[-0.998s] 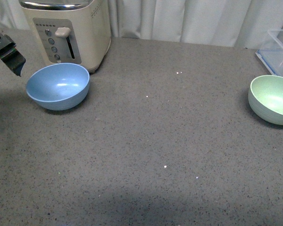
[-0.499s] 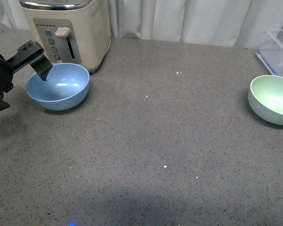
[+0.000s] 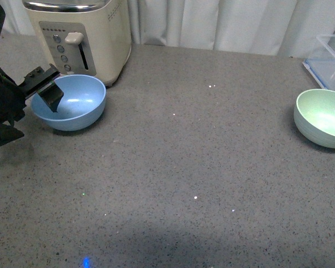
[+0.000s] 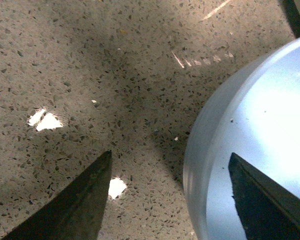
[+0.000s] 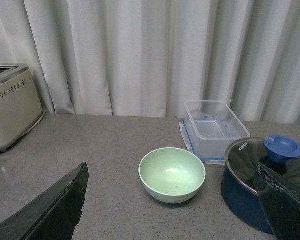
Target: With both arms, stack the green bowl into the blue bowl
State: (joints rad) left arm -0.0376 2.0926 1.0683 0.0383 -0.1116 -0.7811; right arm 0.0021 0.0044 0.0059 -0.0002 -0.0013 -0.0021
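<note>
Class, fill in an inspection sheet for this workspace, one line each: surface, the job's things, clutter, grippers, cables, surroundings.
Surface: grey speckled countertop, with a few bright flecks.
Job's things: blue bowl upright at the left; green bowl upright at the far right. They are apart, not stacked.
Clutter: cream toaster right behind the blue bowl; clear plastic container and dark blue pot near the green bowl.
Grippers: left gripper open, straddling the blue bowl's rim; right gripper open, empty, short of the green bowl.
Cables: nothing seen.
Surroundings: pale curtain behind the counter.
</note>
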